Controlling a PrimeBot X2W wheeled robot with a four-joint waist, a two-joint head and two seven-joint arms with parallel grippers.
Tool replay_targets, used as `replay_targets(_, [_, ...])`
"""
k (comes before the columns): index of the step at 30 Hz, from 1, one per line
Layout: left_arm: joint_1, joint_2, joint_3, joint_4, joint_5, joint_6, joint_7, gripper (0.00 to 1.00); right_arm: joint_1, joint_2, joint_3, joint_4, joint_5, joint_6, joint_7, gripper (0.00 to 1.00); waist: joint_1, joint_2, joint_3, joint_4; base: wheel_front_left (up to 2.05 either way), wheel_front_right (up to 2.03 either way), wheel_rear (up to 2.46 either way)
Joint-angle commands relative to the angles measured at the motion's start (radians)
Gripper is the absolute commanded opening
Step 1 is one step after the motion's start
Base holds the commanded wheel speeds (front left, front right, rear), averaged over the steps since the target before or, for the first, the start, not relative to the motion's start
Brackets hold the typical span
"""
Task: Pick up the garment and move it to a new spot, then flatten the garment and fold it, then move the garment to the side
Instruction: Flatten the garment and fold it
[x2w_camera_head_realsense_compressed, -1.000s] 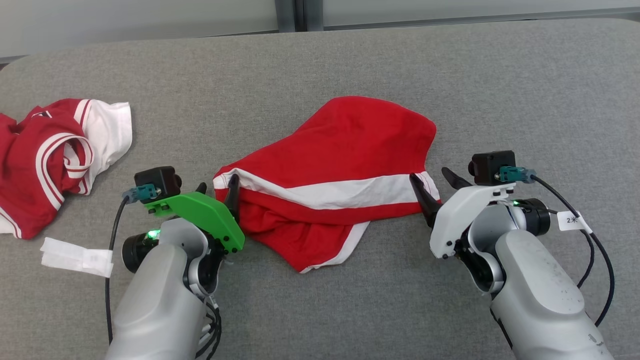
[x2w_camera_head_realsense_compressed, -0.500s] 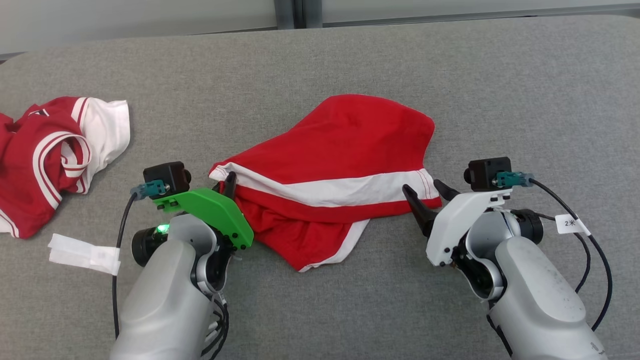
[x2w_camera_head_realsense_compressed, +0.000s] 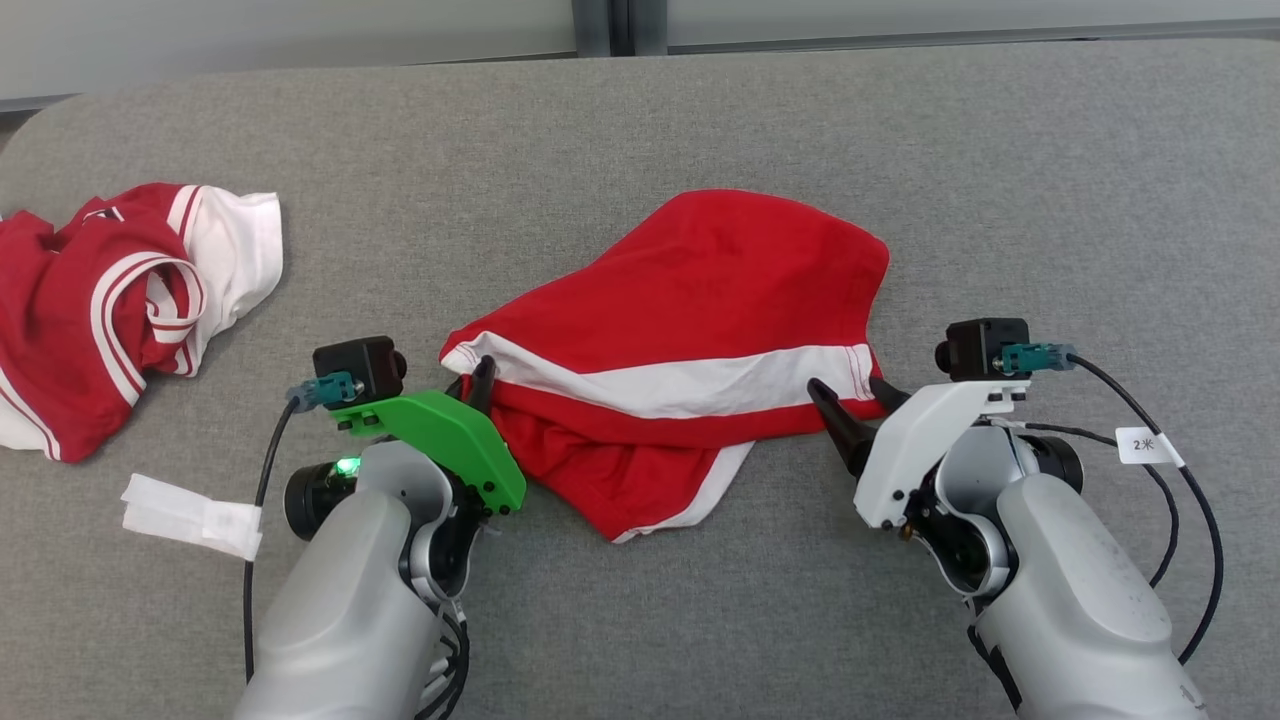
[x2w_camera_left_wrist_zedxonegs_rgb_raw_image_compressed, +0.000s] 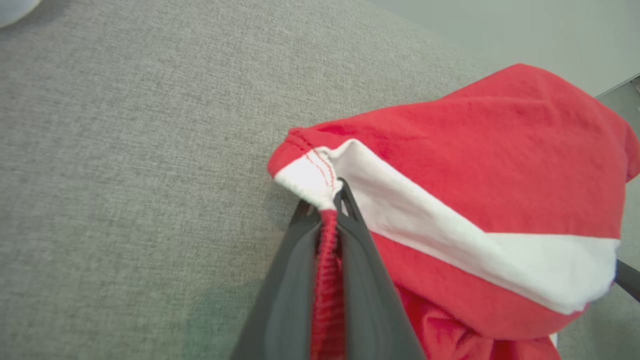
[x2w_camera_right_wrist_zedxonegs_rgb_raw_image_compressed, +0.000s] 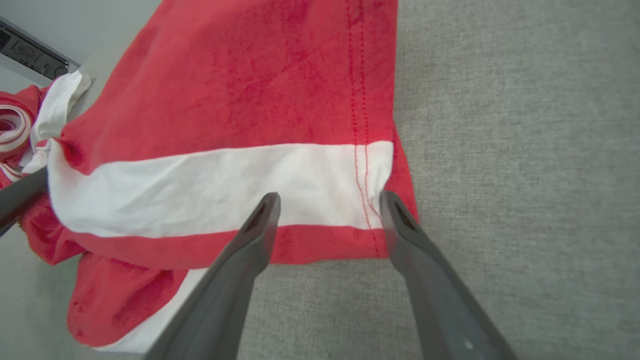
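fingers (x2w_camera_left_wrist_zedxonegs_rgb_raw_image_compressed: 292, 300) of the left gripper (x2w_camera_head_realsense_compressed: 483, 368) are pinched tight on the red ribbed hem at the garment's (x2w_camera_head_realsense_compressed: 690, 320) left corner, just under its white band. the garment lies crumpled on the grey cushion (x2w_camera_head_realsense_compressed: 700, 120), one layer doubled under. at the garment's right corner the right gripper (x2w_camera_head_realsense_compressed: 845, 388) stands wide, the stitched side seam between its tips, gripping nothing yet.

risks, as i judge them: a lift now would hang the cloth from one corner and bunch it. the thin left pinch could slip, and the right jaws might catch the top layer alone or snag the cushion.

well left of the garment lie a second red-and-white garment (x2w_camera_head_realsense_compressed: 110, 300) and a white paper strip (x2w_camera_head_realsense_compressed: 190, 515) with no legible writing. right of the garment, a cable tag (x2w_camera_head_realsense_compressed: 1148, 444) reads "2" plus a star-like mark.
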Motion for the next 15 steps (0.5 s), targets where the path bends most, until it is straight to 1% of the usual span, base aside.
replay_targets(1, [0.005, 0.004, -0.004, 0.001, -0.009, -0.003, -0.005, 0.00, -0.002, -0.003, -0.009, 0.009, 0.004, -0.001, 0.000, 1.00, 0.0000, 0.0000, 0.000, 0.000, 0.00, 0.00, 0.00])
replay_targets(9, [-0.011, 0.004, -0.026, 0.002, -0.022, -0.005, -0.013, 0.00, -0.037, 0.003, -0.016, 0.052, 0.017, -0.001, 0.012, 1.00, 0.0000, 0.0000, 0.010, 0.000, 0.00, 0.00, 0.00])
replay_targets(15, [-0.024, 0.004, -0.043, 0.000, -0.033, -0.009, -0.014, 0.00, -0.073, 0.006, 0.025, 0.078, 0.034, -0.001, 0.015, 1.00, 0.0000, 0.0000, 0.024, 0.007, 0.00, 0.00, 0.00])
